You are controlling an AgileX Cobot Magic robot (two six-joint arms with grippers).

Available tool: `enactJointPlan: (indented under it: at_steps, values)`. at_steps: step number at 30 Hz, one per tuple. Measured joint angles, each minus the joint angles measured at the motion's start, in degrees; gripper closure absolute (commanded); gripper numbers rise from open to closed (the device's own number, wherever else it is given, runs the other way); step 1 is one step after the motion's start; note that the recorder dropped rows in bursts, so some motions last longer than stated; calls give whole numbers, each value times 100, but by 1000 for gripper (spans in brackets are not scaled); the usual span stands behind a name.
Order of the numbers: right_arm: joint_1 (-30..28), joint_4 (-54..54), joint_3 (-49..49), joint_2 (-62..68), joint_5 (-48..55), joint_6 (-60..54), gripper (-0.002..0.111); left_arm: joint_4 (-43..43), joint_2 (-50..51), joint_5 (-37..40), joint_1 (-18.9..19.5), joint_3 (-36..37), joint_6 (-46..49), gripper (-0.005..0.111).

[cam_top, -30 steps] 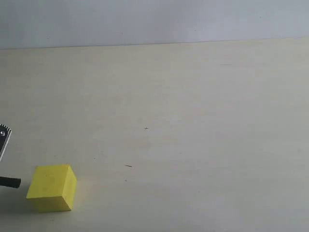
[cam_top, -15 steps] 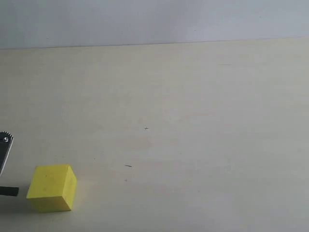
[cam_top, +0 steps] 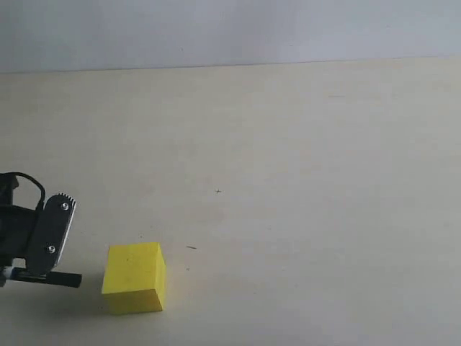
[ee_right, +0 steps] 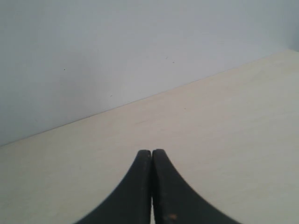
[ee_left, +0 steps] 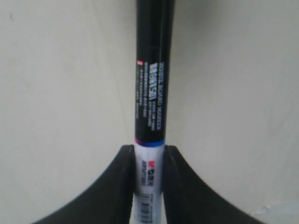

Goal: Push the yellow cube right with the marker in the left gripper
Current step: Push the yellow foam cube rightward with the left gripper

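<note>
Both the yellow cube (cam_top: 135, 277) and my left fingers (ee_left: 112, 186) have shifted right along the bench's (cam_top: 302, 187) near edge since a moment ago. The cube sits toward the near left corner, just right of the marker's (ee_left: 152, 93) black tip, with a small gap between them. My left fingers are clamped on the marker's white barrel, wrist low, marker lying level and pointing at the cube. My right fingers (ee_right: 135, 186) are pressed together.
</note>
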Motion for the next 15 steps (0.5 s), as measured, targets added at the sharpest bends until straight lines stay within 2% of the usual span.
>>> enactJointPlan:
  at_steps: [1, 5, 7, 12, 15]
  values:
    - [0, 0, 0, 0, 0, 0, 108, -261, 55, -225, -27, -9, -27, 107]
    - [0, 0, 0, 0, 0, 0, 108, -1055, 250, -872, -564, -188, -48, 107]
    - [0, 0, 0, 0, 0, 0, 108, -1014, 314, -794, -896, -311, -84, 107]
    - [0, 0, 0, 0, 0, 0, 108, -418, 337, 102, -833, -322, -455, 107]
    - [0, 0, 0, 0, 0, 0, 108, -314, 337, 105, -804, -322, -518, 107]
